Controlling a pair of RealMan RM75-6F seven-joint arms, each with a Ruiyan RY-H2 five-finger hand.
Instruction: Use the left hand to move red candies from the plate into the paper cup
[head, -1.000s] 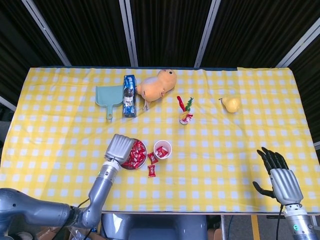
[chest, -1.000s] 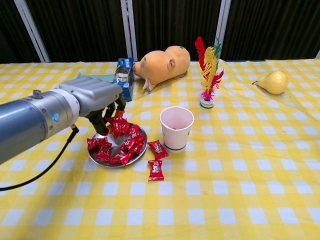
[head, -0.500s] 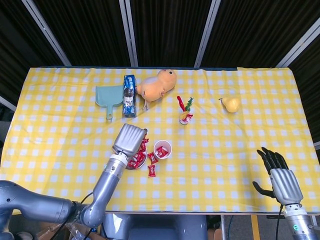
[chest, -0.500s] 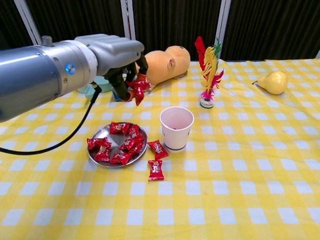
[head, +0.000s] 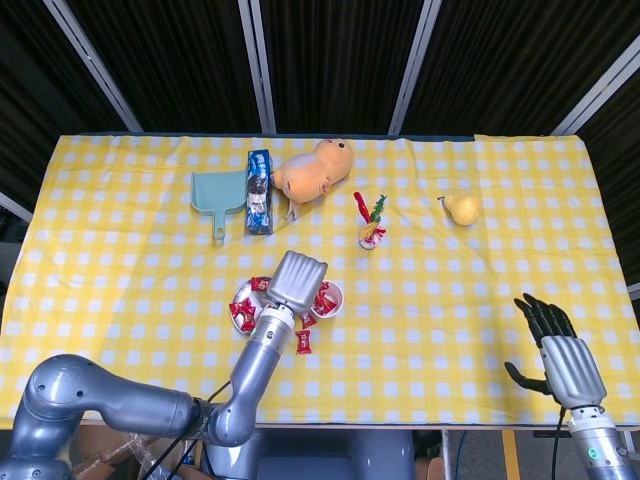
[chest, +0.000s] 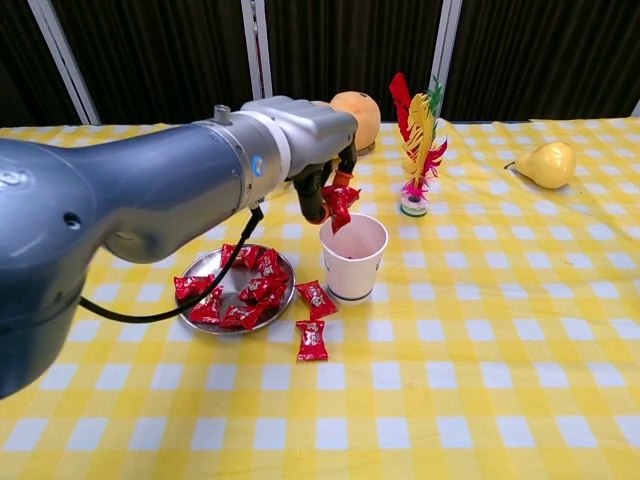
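Red candy (chest: 340, 204) is pinched in my left hand (chest: 318, 150), right above the open paper cup (chest: 352, 256), and I can't read any words on the wrappers. More red candies lie on the plate (chest: 192, 274) beside the cup, and two sit on the yellow checked cloth (chest: 480, 330). My right hand (head: 558, 355) is held above the table edge with fingers spread, holding nothing.

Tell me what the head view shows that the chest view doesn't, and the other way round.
Only the head view shows the right hand at the table edge, the dustpan and the blue packet. Only the chest view clearly shows the candy pinched by the left hand above the cup. Both show the plate, two loose candies, the shuttlecock and the pear.
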